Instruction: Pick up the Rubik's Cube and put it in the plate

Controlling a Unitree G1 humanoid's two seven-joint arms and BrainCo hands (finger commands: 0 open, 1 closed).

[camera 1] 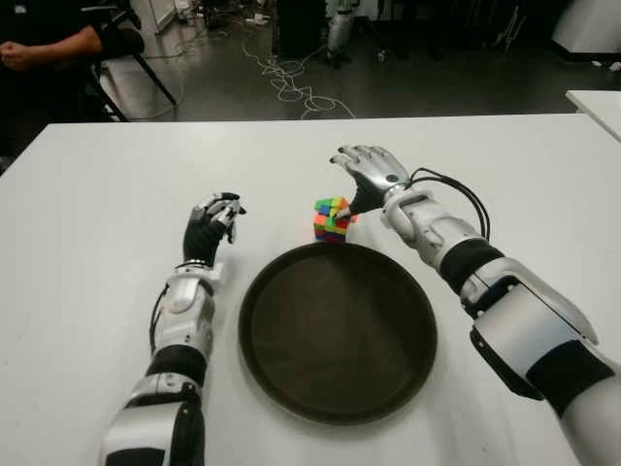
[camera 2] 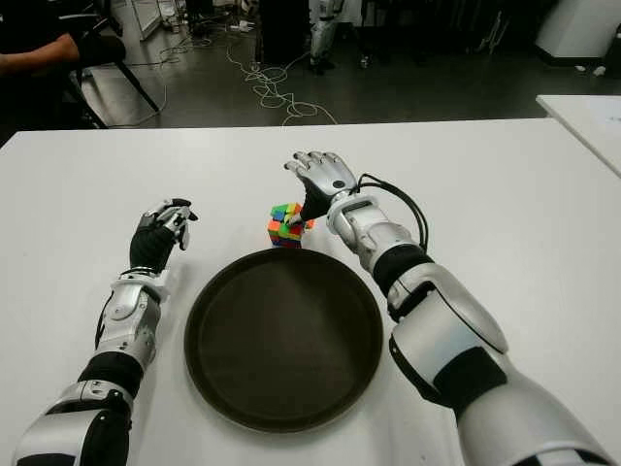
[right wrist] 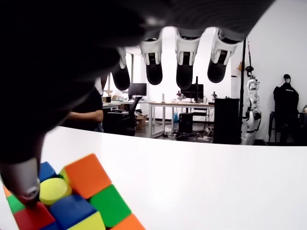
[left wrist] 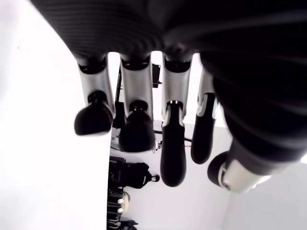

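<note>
The right hand's fingers [right wrist: 184, 67] are spread and hooked over empty air, holding nothing yet, while its thumb tip [right wrist: 26, 189] appears to touch the top of the cube [camera 1: 331, 218]. So the right hand [camera 1: 369, 175] sits just past the cube, at about one o'clock from it on the table [camera 1: 97, 194], palm down with the fingers pointing away towards the far edge. The cube lies under the thumb side of the hand, not between thumb and fingers, so I'd say the hand has to settle so the fingers come down on the cube's far side before it can close.

The cube stands on the table just beyond the plate [camera 1: 281, 388], at the plate's twelve o'clock, close to its rim but outside it. Being a cube, it has no long side to line up with. The carry looks short: straight back towards six o'clock.

The right hand is plainly the nearer one. The left hand [camera 1: 212, 225] shows at about nine o'clock from the cube, well apart from it, beside the plate's left rim, fingers loosely curled and empty.
</note>
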